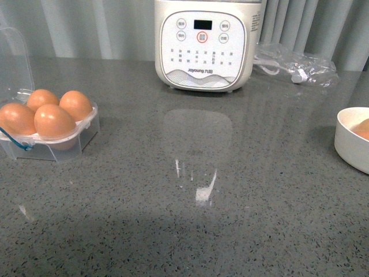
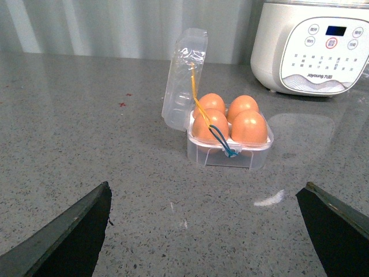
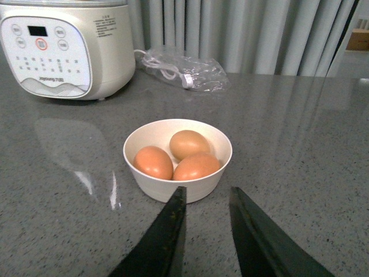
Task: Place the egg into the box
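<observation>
The box (image 1: 86, 131) sits at 9 o'clock on the grey countertop (image 1: 190, 231), with its clear lid (image 2: 183, 75) standing up. Each of its four cells holds a brown egg (image 1: 55, 121). The egg of the task is therefore judged to be among them already, though which one it is cannot be told. A thin blue-yellow band (image 2: 222, 141) trails over the front of the box. At 3 o'clock a white bowl (image 3: 151, 136) holds three spare eggs (image 3: 196, 166), and a white cooker (image 1: 202, 46) stands at 12 o'clock.

The left gripper (image 2: 207, 186) faces the box with its jaws spread wide and nothing between them. The right gripper (image 3: 207, 189) hovers at the bowl with only a narrow gap between its jaws, and it too holds nothing.

An egg like these is likely light, rigid and brittle, and its smooth curved shell would slip under hard pads. The safest hold is probably across the widest part of the egg, with the jaws on opposite sides and closing gently, never on the pointed ends. The box looks thin and light, so it may slide if pushed.
</observation>
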Controlling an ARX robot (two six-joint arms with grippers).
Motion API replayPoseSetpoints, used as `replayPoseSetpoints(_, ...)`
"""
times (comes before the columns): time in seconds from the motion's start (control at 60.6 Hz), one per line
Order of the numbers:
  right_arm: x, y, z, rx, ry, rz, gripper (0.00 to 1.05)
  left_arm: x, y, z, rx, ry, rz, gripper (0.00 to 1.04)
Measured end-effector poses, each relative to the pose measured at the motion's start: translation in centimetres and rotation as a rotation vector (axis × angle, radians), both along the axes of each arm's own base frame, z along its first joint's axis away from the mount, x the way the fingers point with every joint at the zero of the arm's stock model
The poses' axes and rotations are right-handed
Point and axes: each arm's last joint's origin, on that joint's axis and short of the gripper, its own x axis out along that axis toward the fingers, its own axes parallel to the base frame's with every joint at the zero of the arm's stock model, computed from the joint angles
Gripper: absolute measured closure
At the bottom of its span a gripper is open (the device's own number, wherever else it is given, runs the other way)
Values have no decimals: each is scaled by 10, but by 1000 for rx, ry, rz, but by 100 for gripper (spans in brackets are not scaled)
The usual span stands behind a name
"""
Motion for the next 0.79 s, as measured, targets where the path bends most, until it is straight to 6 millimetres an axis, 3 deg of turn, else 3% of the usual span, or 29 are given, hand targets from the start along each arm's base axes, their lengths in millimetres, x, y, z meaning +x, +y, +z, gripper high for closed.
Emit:
replayPoseSetpoints(0.05, -2, 0, 0, 0, -13, -1, 102, 0, 0, 0, 0, 0, 0, 7)
replayPoseSetpoints(0.38, -14, 0, -16, 3, -13, -1, 101, 0, 0, 0, 0, -1, 0, 7)
replayPoseSetpoints(0.792, -14, 0, -16, 3, -14, -1, 101, 0, 0, 0, 0, -1, 0, 7)
